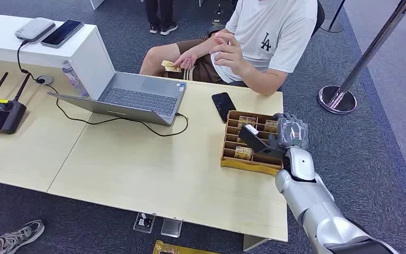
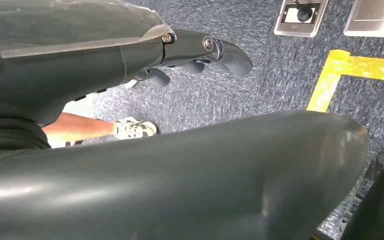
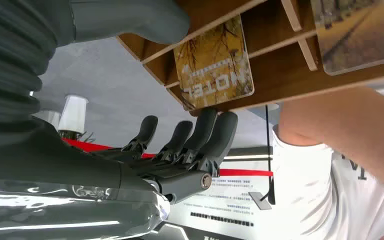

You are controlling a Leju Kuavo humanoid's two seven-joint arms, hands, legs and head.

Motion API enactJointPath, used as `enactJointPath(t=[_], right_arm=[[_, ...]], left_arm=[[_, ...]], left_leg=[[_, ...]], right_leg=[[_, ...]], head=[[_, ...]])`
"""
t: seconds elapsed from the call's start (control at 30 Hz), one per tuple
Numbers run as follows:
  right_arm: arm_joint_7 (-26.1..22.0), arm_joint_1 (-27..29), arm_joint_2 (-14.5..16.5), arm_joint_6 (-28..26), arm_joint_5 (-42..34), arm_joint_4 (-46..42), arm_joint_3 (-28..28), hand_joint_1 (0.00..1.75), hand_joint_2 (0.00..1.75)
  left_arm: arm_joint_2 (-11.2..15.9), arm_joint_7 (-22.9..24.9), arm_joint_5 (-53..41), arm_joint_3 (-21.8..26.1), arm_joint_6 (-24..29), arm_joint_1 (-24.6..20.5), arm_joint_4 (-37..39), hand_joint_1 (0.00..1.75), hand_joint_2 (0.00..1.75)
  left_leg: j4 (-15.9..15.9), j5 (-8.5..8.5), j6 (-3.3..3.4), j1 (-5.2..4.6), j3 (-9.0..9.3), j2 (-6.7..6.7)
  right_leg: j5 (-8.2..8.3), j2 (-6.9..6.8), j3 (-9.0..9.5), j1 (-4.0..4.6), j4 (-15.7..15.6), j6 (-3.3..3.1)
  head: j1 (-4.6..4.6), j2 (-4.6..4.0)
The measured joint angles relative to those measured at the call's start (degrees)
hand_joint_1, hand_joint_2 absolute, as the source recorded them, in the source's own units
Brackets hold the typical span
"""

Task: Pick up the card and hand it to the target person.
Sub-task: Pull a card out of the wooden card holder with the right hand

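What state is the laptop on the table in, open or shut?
Open: the laptop shows its keyboard, with the lid folded back.

Robot hand w/ fingertips by card

Sat at the table's right end: a slotted box with cards in its compartments. Lay just behind the box: a phone. Stood left of the phone: a laptop. Hovered at the box's right side: the right hand. Sat behind the table: a person.
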Motion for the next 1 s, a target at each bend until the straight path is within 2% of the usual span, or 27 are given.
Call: enactJointPath(t=[0.2,0.5,0.67,0.8,0.9,1.0], right_arm=[[0.3,0.0,-0.3,0.1,0.0,0.1,0.0,0.56,1.75],[0.6,0.0,-0.5,0.5,0.0,0.2,0.0,0.73,1.75],[0.3,0.0,-0.5,0.6,0.2,0.3,0.1,0.96,1.75],[0.1,0.0,-0.5,0.7,0.7,0.3,0.4,1.38,1.75],[0.0,0.0,-0.4,0.7,0.9,0.3,0.5,1.54,1.75],[-0.3,0.0,-0.4,0.4,0.9,0.3,0.6,1.68,1.75]], left_arm=[[0.0,-0.1,0.0,0.0,0.0,0.0,0.0,0.0,0.0],[0.0,-0.1,0.0,0.0,0.0,0.0,0.0,0.0,0.0],[0.0,-0.1,0.0,0.0,0.0,0.0,0.0,0.0,0.0],[0.0,-0.2,0.0,0.0,0.0,0.0,0.0,0.0,0.0],[0.0,-0.4,0.0,0.0,0.3,0.0,0.0,0.0,0.0],[0.0,-0.6,0.0,0.0,0.9,0.0,0.0,0.0,1.31]], left_leg=[[0.0,0.0,0.0,0.0,0.01,0.0],[0.0,0.0,0.0,0.0,0.01,0.0],[0.0,0.0,0.0,0.0,0.0,0.0],[0.0,0.0,0.0,0.0,0.0,0.0],[0.0,0.0,0.0,0.0,0.0,0.0],[0.0,0.0,0.0,0.0,0.01,0.0]], right_leg=[[0.0,0.0,0.0,0.0,0.0,0.0],[0.0,0.0,0.01,0.0,0.0,0.0],[0.01,0.0,0.0,0.0,0.0,0.0],[0.0,0.0,0.0,0.0,0.0,0.0],[0.0,0.0,0.0,0.0,0.0,0.0],[0.01,0.0,0.01,0.0,0.0,0.0]], head=[[-0.01,0.0],[-0.01,0.0],[-0.01,0.0],[-0.01,0.0],[-0.01,0.0],[-0.01,0.0]])
